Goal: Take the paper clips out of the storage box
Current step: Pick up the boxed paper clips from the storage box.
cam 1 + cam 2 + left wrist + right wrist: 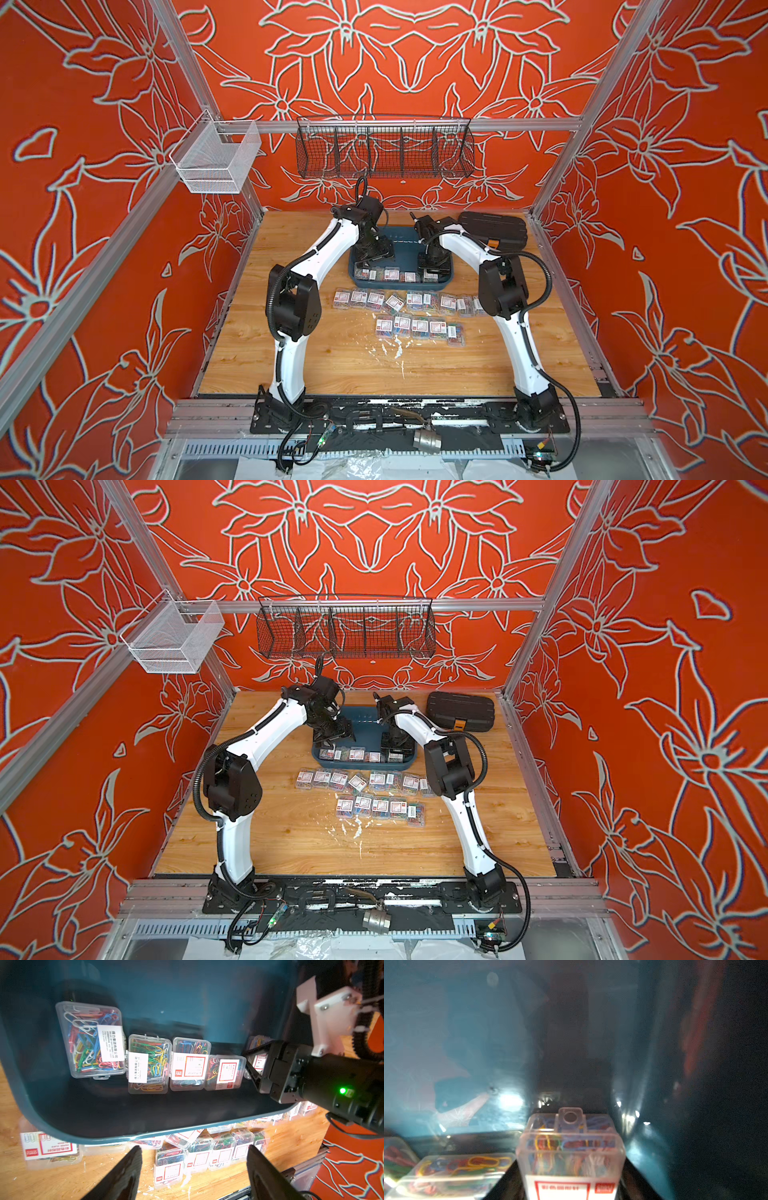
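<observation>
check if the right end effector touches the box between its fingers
Cannot tell: the right wrist view shows the right end effector straddling the paper clip box, but blur hides any contact.

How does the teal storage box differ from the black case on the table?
The storage box is teal and open-topped; the black case is ribbed and shut, with an orange latch. The storage box holds paper clip boxes; the black case's contents are hidden. Both are rectangular and rest on the wooden table.
</observation>
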Available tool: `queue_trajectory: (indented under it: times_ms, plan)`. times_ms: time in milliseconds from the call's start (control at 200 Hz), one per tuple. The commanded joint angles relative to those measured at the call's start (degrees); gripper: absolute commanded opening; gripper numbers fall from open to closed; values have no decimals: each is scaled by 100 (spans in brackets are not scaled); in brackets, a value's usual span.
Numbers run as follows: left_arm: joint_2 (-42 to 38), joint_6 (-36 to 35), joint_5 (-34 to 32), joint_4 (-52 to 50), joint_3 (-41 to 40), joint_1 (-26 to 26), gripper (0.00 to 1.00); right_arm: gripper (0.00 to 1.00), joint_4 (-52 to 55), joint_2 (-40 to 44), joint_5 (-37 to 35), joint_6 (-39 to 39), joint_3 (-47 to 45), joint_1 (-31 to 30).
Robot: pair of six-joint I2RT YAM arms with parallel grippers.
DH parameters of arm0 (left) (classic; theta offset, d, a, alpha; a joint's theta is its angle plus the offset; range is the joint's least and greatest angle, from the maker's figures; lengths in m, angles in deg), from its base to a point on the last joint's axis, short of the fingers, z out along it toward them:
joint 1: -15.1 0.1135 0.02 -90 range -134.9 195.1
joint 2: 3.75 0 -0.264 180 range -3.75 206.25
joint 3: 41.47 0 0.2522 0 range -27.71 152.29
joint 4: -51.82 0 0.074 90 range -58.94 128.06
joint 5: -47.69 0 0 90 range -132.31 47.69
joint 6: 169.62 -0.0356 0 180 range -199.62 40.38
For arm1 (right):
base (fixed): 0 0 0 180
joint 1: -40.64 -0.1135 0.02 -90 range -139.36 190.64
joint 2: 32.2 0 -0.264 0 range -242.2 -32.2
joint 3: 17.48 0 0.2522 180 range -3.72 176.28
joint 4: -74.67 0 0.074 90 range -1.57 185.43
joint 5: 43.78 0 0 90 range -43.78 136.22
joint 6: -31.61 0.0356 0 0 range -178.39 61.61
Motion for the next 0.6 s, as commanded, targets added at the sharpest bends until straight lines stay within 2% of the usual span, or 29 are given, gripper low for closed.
queue_trajectory:
  times_ms: [0, 150, 250, 405, 595]
  plan:
    - [-130, -172, 227, -121, -63, 5, 77, 52, 287, -308, -247, -6, 405, 8]
    - [-69, -458, 244, -194, 86, 5, 78, 43, 748, -75, -324, -26, 1064, -1]
    - [-4, -594, 357, -246, 238, 22, 78, 40, 881, 521, -547, -75, 889, -18]
    - [-1, -637, 500, -173, 492, 30, 78, 37, 608, 2029, -968, -235, -644, -62]
    - [-70, -355, 534, 74, 664, 49, 78, 36, 280, 4071, -1328, -130, -3203, -89]
